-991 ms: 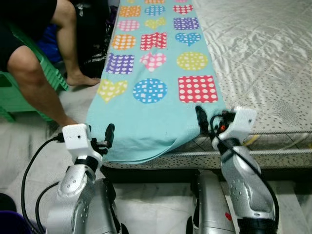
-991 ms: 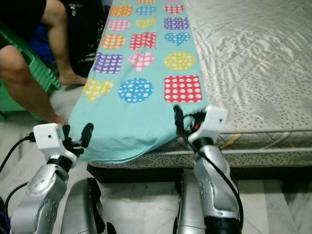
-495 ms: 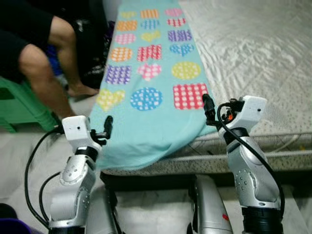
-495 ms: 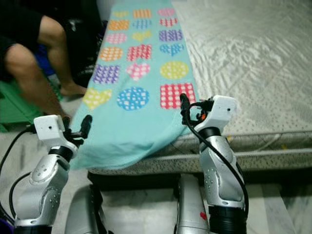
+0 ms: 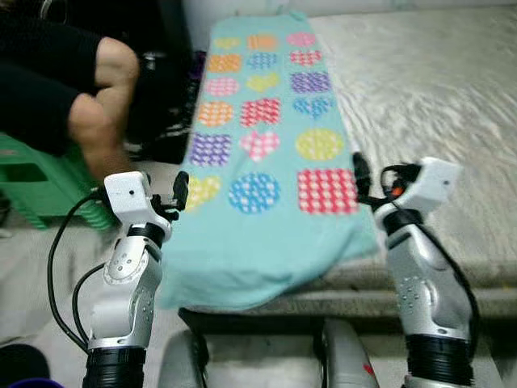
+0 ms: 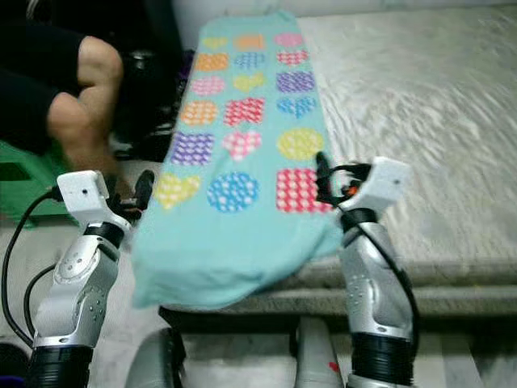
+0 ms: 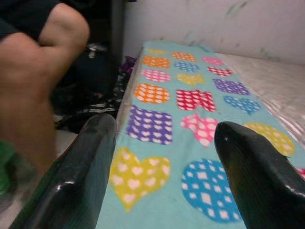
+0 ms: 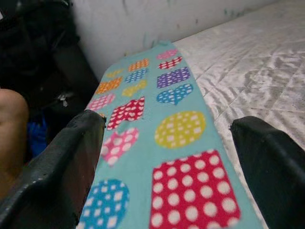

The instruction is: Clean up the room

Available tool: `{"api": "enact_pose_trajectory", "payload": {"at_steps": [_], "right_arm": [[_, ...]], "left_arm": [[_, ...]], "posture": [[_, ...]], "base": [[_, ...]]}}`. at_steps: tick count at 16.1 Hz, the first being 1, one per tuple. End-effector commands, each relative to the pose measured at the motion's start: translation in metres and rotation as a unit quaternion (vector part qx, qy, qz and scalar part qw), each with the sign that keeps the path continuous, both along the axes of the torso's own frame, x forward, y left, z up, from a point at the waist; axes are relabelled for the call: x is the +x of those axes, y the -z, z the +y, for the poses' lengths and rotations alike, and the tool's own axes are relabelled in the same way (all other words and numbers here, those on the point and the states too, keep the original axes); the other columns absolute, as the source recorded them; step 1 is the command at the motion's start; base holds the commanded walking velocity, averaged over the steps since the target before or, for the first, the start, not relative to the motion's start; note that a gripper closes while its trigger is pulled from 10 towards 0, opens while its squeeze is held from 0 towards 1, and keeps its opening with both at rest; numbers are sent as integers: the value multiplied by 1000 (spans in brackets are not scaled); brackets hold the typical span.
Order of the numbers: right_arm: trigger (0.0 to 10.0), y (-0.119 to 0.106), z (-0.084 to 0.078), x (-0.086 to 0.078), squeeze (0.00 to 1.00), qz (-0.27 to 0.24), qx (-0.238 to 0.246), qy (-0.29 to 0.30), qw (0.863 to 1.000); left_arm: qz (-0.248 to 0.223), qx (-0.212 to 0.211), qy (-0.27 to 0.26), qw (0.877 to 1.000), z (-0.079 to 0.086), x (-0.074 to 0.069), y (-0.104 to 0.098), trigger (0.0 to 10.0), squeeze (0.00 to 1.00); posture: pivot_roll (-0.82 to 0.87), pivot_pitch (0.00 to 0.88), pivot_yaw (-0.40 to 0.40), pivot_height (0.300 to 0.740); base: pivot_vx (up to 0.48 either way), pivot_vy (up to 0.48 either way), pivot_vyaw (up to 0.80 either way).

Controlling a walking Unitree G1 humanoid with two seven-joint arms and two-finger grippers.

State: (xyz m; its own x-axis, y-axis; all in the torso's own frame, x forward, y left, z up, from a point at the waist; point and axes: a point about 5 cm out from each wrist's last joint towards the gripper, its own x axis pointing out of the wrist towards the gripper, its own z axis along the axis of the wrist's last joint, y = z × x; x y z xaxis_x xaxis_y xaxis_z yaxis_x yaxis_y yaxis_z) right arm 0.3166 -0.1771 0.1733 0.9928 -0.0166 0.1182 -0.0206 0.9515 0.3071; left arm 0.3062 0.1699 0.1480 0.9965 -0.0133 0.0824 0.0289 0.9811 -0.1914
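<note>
Person (image 5: pixel 73 89) sat at far left on a green stool (image 5: pixel 32 182), knees bent. Left gripper (image 7: pixel 162 191) was raised at the blanket's left edge, fingers (image 7: pixel 76 186) spread wide, nothing between them. Blanket (image 5: pixel 266 202), turquoise with dotted hearts, circles and squares, lay lengthwise along the left side of the mattress (image 5: pixel 436 97), its near end drooping over the bed's near edge. Right gripper (image 8: pixel 162 162) was raised at the blanket's near right corner, fingers (image 8: pixel 57 171) also wide apart, holding nothing.

No readable text, labels, brands, numbers or signs appear on anything here.
</note>
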Motion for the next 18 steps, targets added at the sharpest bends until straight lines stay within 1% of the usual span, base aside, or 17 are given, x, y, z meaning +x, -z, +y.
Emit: {"api": "enact_pose_trajectory", "payload": {"at_steps": [1, 2, 3, 5, 7, 8, 10, 12, 15, 16, 17, 18], "right_arm": [[10000, -2, 3, 2, 0, -2, 7, -5, 1000], [10000, -3, 3, 2, 0, -4, 5, -5, 1000], [10000, -2, 3, 2, 0, -4, 6, -4, 1000], [10000, 1, 4, 0, 0, 0, 8, -3, 1000], [10000, 1, 7, 1, 0, 5, 7, -10, 1000], [10000, 3, 7, 1, 0, 9, 4, -12, 1000], [10000, 7, 6, 2, 0, 16, 1, -6, 1000], [10000, 9, 4, 0, 0, 17, -4, 4, 1000], [10000, 13, -2, -1, 0, 26, -20, 35, 999], [10000, 18, -7, -2, 0, 42, -27, 59, 997], [10000, 21, -10, -3, 0, 50, -26, 67, 996], [10000, 23, -12, -4, 0, 52, -22, 71, 996]], "left_arm": [[9, 2, -11, 1000, 7, -2, 5, 10000, 0], [8, 1, -10, 1000, 7, 0, 6, 10000, 0], [7, 0, -10, 1000, 6, 0, 6, 10000, 0], [3, -8, -6, 1000, 1, 3, 5, 10000, 0], [-1, -8, -3, 1000, 1, 2, 2, 10000, 0], [0, -7, -4, 1000, 2, 2, 3, 10000, 0], [9, -7, -13, 1000, 7, -3, 8, 10000, 0], [14, -5, -11, 1000, 6, -5, 12, 10000, 0], [19, 2, 10, 1000, -2, 2, 10, 10000, 0], [13, -1, 28, 1000, -7, 5, 7, 10000, 0], [11, -6, 33, 999, -8, 6, 6, 10000, 0], [17, -8, 34, 999, -9, 6, 8, 10000, 0]], "posture": [[-132, 0, 87, 657], [-132, 0, 87, 671], [-141, 0, 89, 675], [-145, 0, 89, 702], [-131, 0, 71, 733], [-125, 0, 68, 740], [-124, 0, 68, 740], [-123, 0, 84, 740], [-128, 0, 104, 740], [-128, 0, 108, 740], [-130, 0, 107, 740], [-133, 0, 104, 740]], "base": [[0, 0, 0], [0, 0, 0], [0, 0, 0], [0, 0, 0], [0, 0, 0], [0, 0, 0], [0, 0, 0], [0, 0, 0], [0, 0, 0], [0, 0, 0], [0, 0, 0], [0, 0, -800]]}}
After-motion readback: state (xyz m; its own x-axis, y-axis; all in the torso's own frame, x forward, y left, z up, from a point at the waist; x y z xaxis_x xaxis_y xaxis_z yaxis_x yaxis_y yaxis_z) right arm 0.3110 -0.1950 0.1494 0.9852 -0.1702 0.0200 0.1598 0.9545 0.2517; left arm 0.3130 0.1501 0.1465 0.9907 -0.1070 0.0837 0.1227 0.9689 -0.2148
